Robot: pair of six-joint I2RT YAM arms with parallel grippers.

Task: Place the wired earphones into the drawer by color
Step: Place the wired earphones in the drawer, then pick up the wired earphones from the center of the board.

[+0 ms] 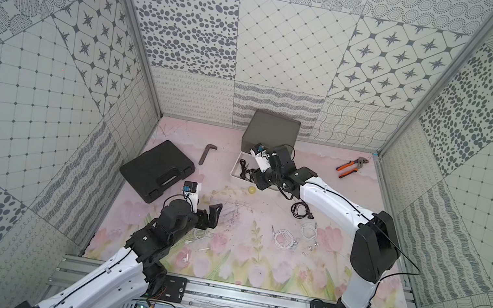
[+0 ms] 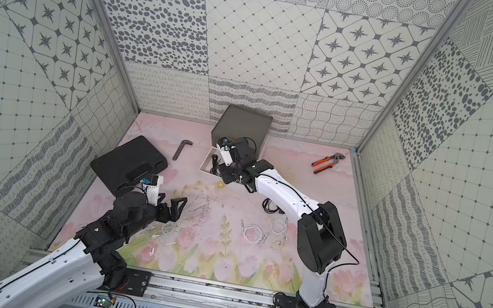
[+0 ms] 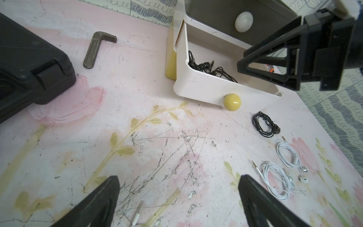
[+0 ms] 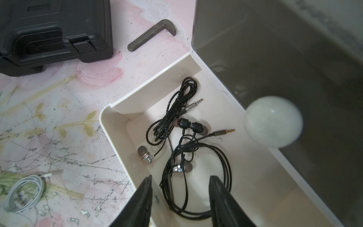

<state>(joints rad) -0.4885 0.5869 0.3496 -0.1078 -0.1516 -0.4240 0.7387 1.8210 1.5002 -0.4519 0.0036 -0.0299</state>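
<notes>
The drawer stands at the back, its grey top tier shut. Its white tier is pulled out, with black wired earphones lying loose inside. My right gripper hangs over that white tier, open, and the black cable lies below between the fingers, touching neither. On the mat lie one black bundle and two white bundles. My left gripper is open above bare mat, with a white plug just beside it. A further white bundle lies near the left arm.
A flat black case lies at the left, with an L-shaped metal piece beside it. Orange-handled pliers lie at the back right. The white tier's yellow knob juts toward the mat's middle. Patterned walls close three sides.
</notes>
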